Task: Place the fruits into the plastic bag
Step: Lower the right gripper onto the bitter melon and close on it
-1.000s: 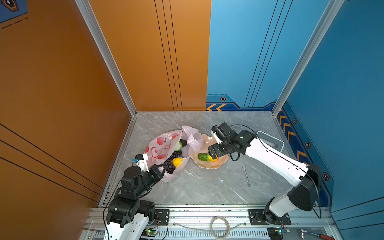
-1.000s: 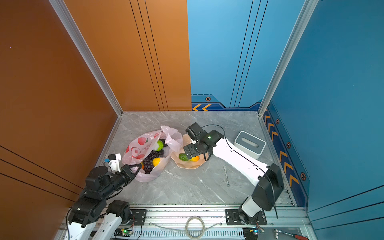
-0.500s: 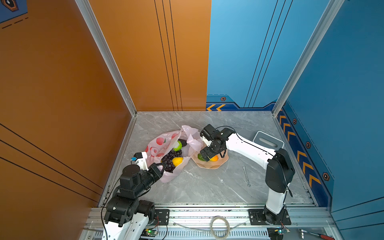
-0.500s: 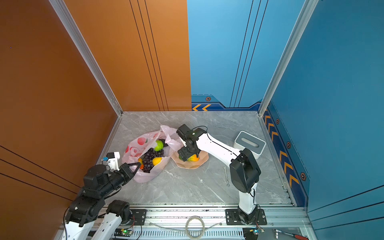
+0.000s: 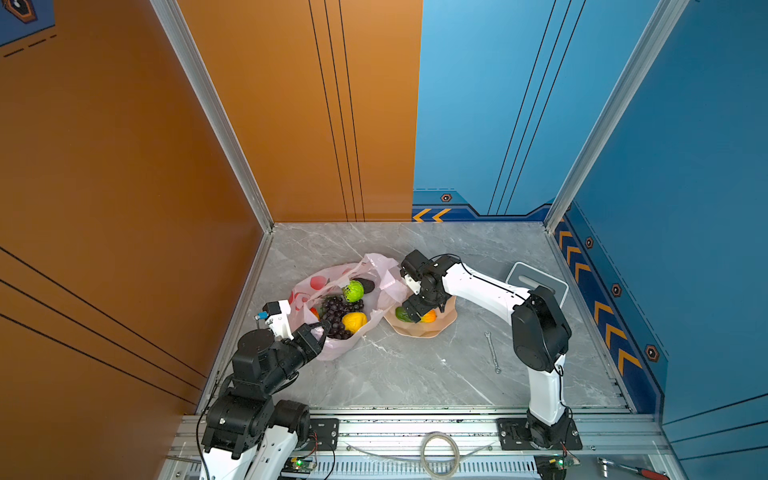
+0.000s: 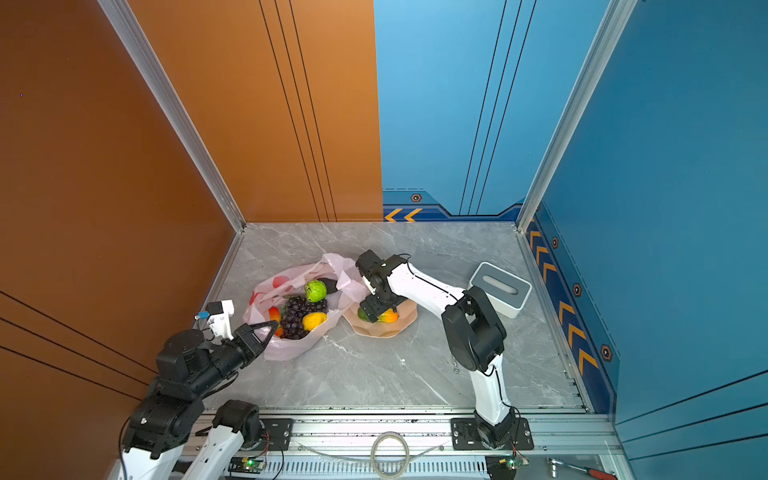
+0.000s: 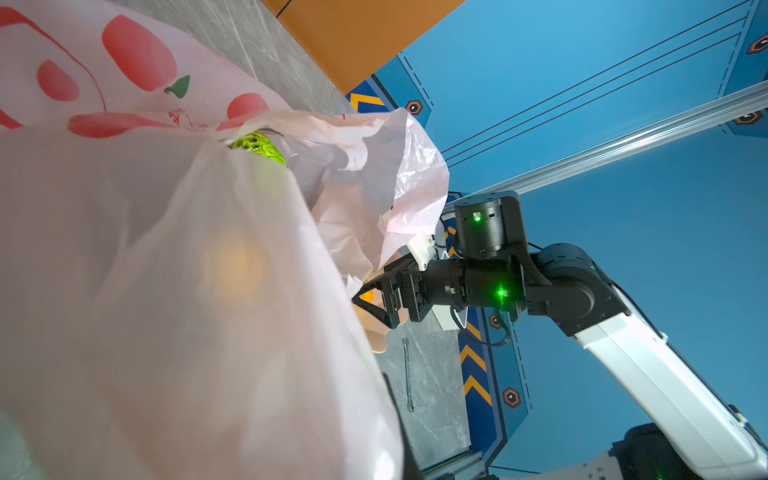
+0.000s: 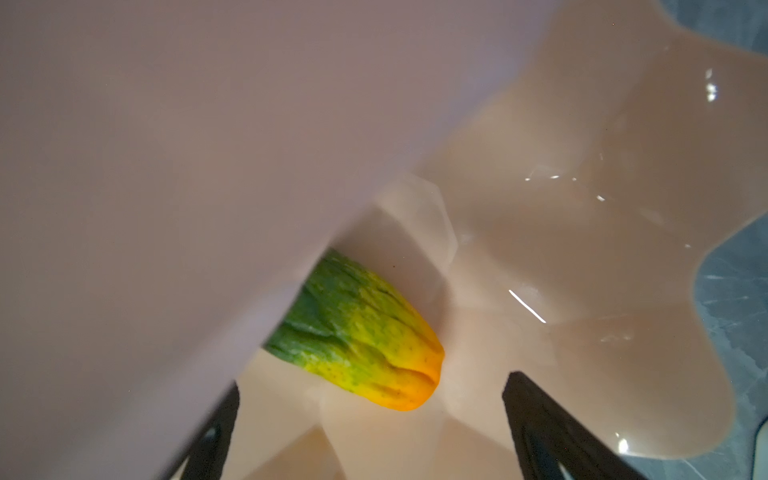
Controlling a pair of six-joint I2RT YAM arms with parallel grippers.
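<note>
Marble counter (image 5: 395, 374): right pincer (image 5: 412, 308) gapes empty above the green-orange oblong (image 8: 361, 336) in the peach bowl (image 5: 432, 329), the plastic bag (image 8: 166, 145) overlapping its green end only in the right wrist view; at the bowl's nine o'clock, left pincer (image 5: 321, 329) clamps that bag's rim.

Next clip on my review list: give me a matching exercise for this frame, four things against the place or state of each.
Things:
1. bumpy green ball
2. green-orange oblong fruit
3. wrench
4. left end effector

Places or states:
A. shut on the rim of the plastic bag
B. lying in the peach bowl
C. on the table, right of the bowl in both top views
D. inside the plastic bag

Pairs: 1-D, 2-B, 3-C, 4-A.
</note>
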